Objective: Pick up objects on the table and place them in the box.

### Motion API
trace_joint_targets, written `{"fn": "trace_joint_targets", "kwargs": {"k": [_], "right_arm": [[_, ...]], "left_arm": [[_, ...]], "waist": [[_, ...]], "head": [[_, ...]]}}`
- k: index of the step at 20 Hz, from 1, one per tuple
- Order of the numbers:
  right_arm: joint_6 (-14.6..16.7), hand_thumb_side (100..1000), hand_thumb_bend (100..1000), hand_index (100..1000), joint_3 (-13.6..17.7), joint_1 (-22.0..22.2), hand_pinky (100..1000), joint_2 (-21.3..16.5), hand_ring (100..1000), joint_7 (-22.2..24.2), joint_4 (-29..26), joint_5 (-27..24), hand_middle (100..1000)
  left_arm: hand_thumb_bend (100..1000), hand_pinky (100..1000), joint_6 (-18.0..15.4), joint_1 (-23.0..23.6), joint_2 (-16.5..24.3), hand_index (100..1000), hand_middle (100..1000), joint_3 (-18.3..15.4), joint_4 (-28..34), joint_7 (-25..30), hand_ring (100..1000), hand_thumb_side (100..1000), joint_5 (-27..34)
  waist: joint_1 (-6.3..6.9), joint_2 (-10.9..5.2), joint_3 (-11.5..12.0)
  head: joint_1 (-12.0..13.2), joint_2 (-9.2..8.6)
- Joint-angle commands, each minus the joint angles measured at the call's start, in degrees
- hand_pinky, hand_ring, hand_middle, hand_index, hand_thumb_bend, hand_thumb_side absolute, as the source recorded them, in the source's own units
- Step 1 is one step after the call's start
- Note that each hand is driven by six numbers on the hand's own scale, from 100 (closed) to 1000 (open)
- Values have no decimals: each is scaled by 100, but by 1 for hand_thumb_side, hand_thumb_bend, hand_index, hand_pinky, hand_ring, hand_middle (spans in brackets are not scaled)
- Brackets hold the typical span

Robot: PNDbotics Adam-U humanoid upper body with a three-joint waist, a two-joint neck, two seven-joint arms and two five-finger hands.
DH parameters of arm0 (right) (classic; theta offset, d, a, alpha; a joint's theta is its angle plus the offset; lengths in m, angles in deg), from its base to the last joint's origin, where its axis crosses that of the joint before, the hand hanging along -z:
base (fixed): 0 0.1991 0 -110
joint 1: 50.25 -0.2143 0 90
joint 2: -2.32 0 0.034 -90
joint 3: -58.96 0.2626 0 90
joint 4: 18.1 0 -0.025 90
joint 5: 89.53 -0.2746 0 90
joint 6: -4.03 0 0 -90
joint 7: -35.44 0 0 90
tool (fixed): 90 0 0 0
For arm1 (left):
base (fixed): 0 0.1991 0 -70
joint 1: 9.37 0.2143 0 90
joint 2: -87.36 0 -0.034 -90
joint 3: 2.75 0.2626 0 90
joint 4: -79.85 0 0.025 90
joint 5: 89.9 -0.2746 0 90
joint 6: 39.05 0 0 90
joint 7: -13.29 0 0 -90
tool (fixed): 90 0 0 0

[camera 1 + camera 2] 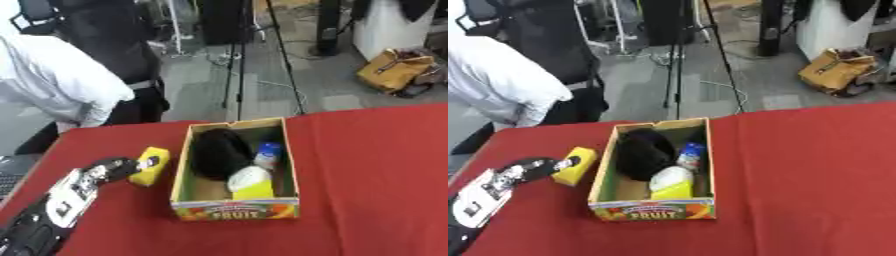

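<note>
We see the box (pixel 181 176) already holding a black item, bottle and yellow-white piece, while our left hand (pixel 114 169) curls onto the yellow block (pixel 152 165) just left of it, the last to go in.

left robot hand (pixel 118 167) around yellow block (pixel 150 165) beside fruit box (pixel 236 209)

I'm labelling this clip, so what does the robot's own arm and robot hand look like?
Only the left arm shows: a black casing with white and silver panels carrying small dark markings along the forearm. Its robot hand is black, with dark fingers. I can make out no loose cables.
</note>
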Motion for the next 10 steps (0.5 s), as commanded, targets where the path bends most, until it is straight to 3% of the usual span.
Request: {"fn": "trace_joint_targets", "kwargs": {"k": [1, 10], "right_arm": [[-4, 1000, 100, 783, -14, 2, 896, -49, 865, 59, -127, -79, 765], [-34, 1000, 100, 776, -7, 93, 900, -30, 872, 124, -127, -166, 762]], "left_arm": [[623, 1000, 133, 37, -174, 1000, 1000, -342, 334, -178, 1000, 1000, -436], [614, 1000, 215, 175, -356, 1000, 1000, -500, 747, -138, 1000, 949, -1528]], "waist": [[-10, -169, 35], [24, -188, 85]], "head": [[-81, 25], [-122, 61]]}}
